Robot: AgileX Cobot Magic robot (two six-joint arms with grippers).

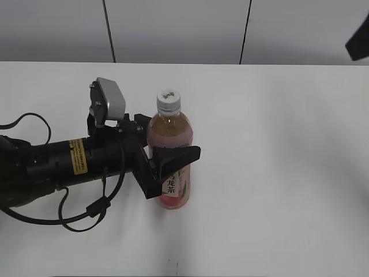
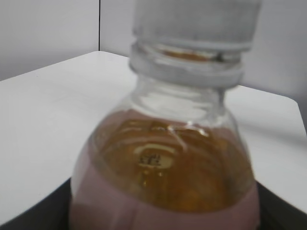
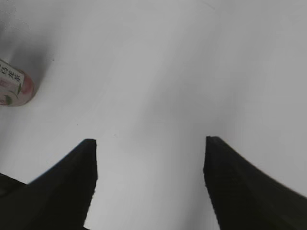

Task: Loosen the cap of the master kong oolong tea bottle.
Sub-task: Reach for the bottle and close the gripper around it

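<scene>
Nearest me in the exterior view, the white worktop (image 1: 277, 219) lies bare and matte, with a few dark specks by its front edge. On its left, my left arm lies low over the surface, black cables looping beside it, a yellow label on its housing. The left end effector (image 1: 167, 151) is closed around the body of the master kong oolong tea bottle (image 1: 170, 151), one black finger crossing the pink label just above the white strip of characters. The bottle stands upright slightly left of the worktop's centre. In the left wrist view its amber shoulder fills the frame, blurred. The cap (image 1: 169, 101), white and ribbed, sits on the neck, with nothing touching it. The right end effector (image 3: 149, 165) hangs spread over empty worktop, holding nothing; the bottle's base shows at the left edge of its view. Beyond the worktop's far edge, grey wall panels (image 1: 173, 29) meet at dark vertical seams.
</scene>
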